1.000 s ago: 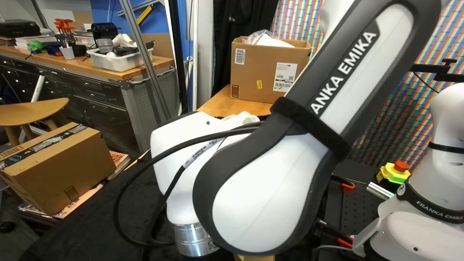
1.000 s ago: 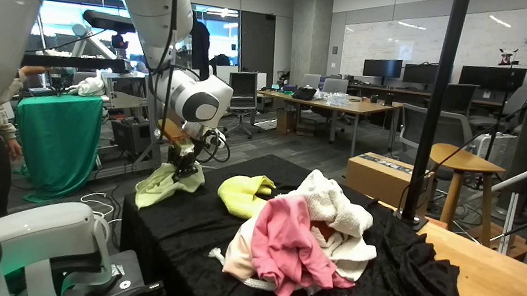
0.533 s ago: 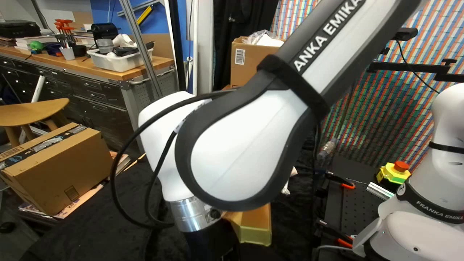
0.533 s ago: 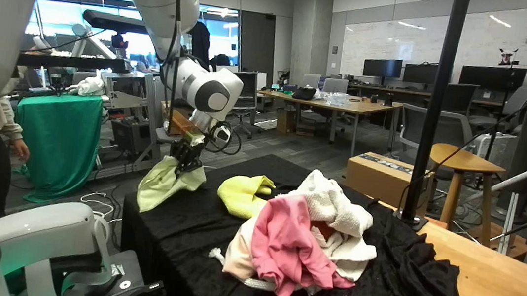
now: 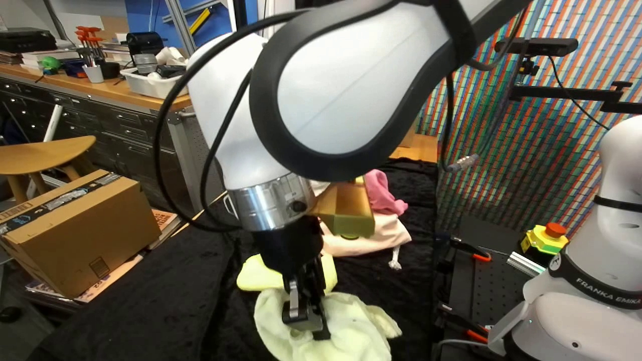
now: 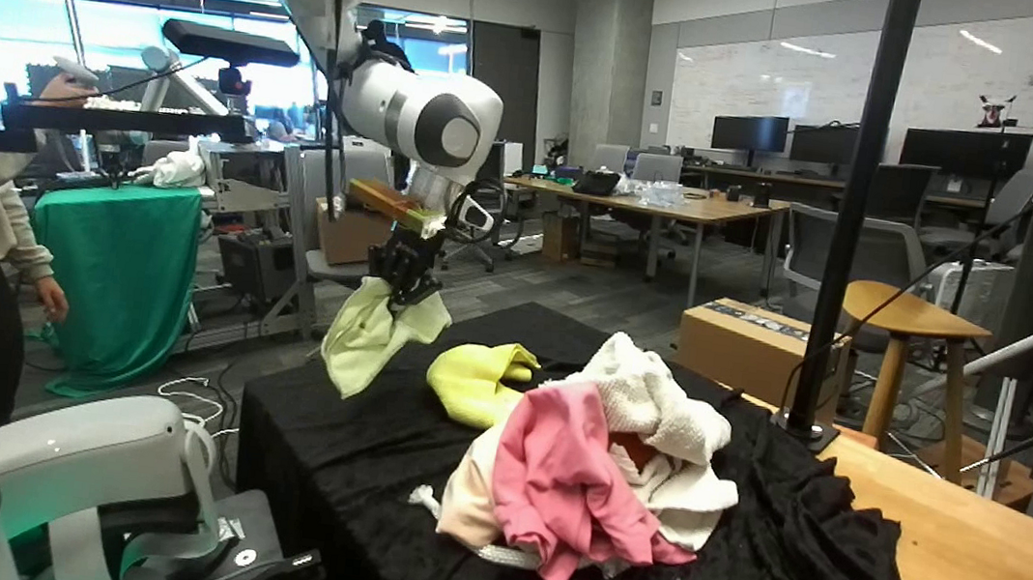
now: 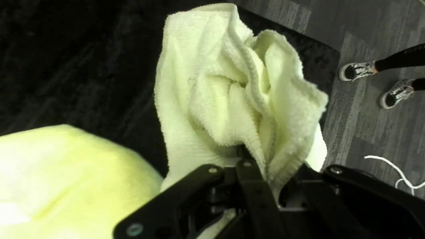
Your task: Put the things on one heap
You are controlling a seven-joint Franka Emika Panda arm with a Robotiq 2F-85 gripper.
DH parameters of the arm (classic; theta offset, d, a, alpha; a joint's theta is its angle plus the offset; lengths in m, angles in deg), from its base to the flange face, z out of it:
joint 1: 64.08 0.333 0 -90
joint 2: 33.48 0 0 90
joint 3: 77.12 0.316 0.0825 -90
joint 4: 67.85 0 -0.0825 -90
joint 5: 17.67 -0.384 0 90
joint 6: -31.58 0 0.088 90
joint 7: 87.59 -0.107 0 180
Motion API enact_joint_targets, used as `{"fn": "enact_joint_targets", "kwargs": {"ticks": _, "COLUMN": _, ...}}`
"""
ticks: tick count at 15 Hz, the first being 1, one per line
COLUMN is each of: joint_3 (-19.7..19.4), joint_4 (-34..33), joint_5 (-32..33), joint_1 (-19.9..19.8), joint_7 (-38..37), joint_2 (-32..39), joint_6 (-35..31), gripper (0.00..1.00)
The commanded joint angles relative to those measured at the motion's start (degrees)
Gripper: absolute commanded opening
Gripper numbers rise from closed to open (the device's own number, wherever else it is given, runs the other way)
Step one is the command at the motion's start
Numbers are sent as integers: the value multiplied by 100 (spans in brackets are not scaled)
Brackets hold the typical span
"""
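My gripper [image 6: 406, 299] is shut on a pale green cloth [image 6: 370, 337], which hangs from it in folds above the near edge of the black-covered table. The cloth fills the middle of the wrist view [image 7: 206, 83] and shows at the bottom of an exterior view [image 5: 351, 321]. A brighter yellow cloth [image 6: 472, 382] lies beside the heap; it also shows in the wrist view [image 7: 73, 186], left of the gripper. The heap holds a pink cloth [image 6: 560, 465], a white textured cloth [image 6: 659, 404] and a peach cloth [image 6: 468, 499] with a white cord. The arm hides part of it in an exterior view.
A black cloth [image 6: 357, 496] covers the table. A black pole [image 6: 845, 220] stands at the table's side. A cardboard box [image 5: 85, 233] stands beyond it. A second arm [image 5: 587, 301] and an emergency stop [image 5: 545, 238] stand nearby. A person's feet [image 7: 360, 70] are on the floor.
The gripper has risen and moved toward the yellow cloth, with the pale green cloth lifted and now hanging. The heap and the yellow cloth have not moved.
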Motion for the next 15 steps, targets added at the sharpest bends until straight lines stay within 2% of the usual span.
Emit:
{"fn": "enact_joint_targets", "kwargs": {"ticks": 1, "joint_3": -205, "joint_4": 89, "joint_5": 522, "joint_1": -124, "joint_7": 178, "joint_2": -483, "joint_6": 0, "gripper": 5}}
{"fn": "enact_joint_targets", "kwargs": {"ticks": 11, "joint_3": -834, "joint_4": 368, "joint_5": 2395, "joint_1": -544, "joint_7": 25, "joint_2": -748, "joint_6": -1137, "gripper": 5}}
{"fn": "enact_joint_targets", "kwargs": {"ticks": 15, "joint_3": -1016, "joint_4": 370, "joint_5": 2457, "joint_1": -766, "joint_7": 86, "joint_2": -517, "joint_6": -1407, "gripper": 5}}
